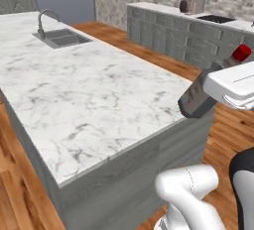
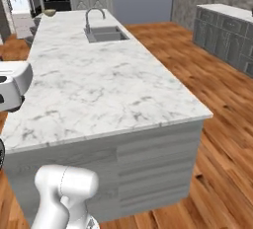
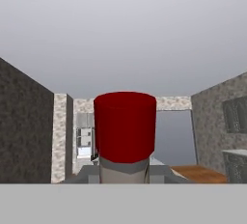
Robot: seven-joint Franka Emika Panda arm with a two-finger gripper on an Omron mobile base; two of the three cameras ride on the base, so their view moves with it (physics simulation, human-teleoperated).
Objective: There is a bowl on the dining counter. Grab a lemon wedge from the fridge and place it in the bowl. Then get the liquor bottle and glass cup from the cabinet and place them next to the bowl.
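Note:
The liquor bottle (image 1: pixel 198 96), grey-bodied with a red cap (image 1: pixel 242 53), hangs tilted in the air just off the right end of the marble counter (image 1: pixel 94 90). My gripper (image 1: pixel 225 87) is shut on it, and the white hand hides the fingers. In the hand view the bottle's red cap (image 3: pixel 125 126) stands right in front of the camera. A small bowl (image 2: pixel 49 12) sits at the far end of the counter (image 2: pixel 99 90). The white hand (image 2: pixel 12 86) shows at the left edge of the right base view. The lemon wedge and glass cup are out of view.
A sink with a curved faucet (image 1: pixel 62 37) (image 2: pixel 104 34) is set into the far part of the counter. Grey cabinets with a toaster (image 1: pixel 193 4) and cooktop (image 1: pixel 216 19) line the back wall. Wooden floor (image 2: pixel 217 104) runs between the two.

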